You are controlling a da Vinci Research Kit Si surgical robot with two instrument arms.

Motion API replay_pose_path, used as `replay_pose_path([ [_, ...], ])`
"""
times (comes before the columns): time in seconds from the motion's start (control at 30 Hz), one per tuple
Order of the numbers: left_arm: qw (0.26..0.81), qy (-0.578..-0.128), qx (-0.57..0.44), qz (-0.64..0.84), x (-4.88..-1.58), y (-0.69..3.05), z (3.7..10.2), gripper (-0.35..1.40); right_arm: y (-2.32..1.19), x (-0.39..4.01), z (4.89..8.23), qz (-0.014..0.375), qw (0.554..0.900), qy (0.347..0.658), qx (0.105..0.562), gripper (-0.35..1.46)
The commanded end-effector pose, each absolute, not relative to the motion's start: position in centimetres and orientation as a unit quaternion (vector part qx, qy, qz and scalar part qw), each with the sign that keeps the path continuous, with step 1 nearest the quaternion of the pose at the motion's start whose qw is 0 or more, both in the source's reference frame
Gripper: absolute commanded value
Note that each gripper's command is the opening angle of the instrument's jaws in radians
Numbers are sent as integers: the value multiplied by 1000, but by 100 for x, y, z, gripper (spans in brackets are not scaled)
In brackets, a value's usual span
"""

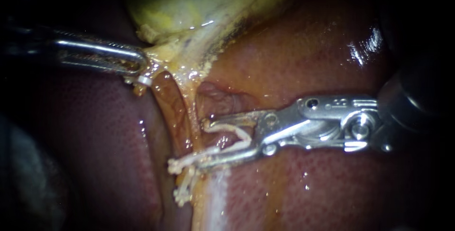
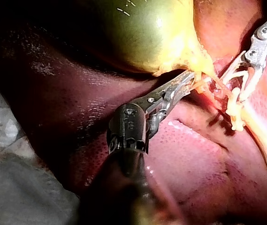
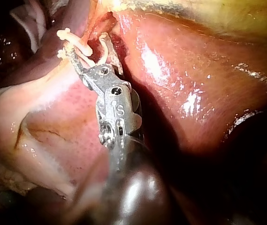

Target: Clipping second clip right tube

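Observation:
The green-yellow gallbladder (image 1: pixel 189 3) lies at the top on the red liver (image 1: pixel 308 60). My left instrument (image 1: pixel 137 67) has its jaws shut on the pale tissue at the gallbladder's neck, also in the left wrist view (image 2: pixel 189 82). A tan tube (image 1: pixel 173 107) runs down from there. My right instrument (image 1: pixel 201 143) holds a white clip (image 1: pixel 227 131) in its jaws, which stand apart astride the tube's lower part. Just below, another white clip (image 1: pixel 182 190) sits on the tube. In the right wrist view the jaws (image 3: pixel 88 54) carry the clip (image 3: pixel 77 47).
A pale white band (image 1: pixel 215 198) of tissue runs down from the clips. Liver lobes close in on both sides of the tube. A grey cloth (image 2: pixel 20 187) lies beside the liver, behind my left instrument's shaft.

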State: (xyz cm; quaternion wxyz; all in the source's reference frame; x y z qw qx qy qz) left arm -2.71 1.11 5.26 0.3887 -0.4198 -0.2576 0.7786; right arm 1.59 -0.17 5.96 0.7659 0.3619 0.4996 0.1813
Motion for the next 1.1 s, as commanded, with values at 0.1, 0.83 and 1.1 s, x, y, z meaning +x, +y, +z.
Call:
replay_pose_path([
  [0.1,389,-257,-419,779,-271,111,527,-35,-20,168,603,184,766,497,364,49],
  [0.83,390,-257,-419,779,-273,111,527,-35,-32,213,593,223,706,529,416,49],
  [1.1,390,-257,-419,779,-273,111,527,-35,-29,217,568,231,671,549,442,49],
])
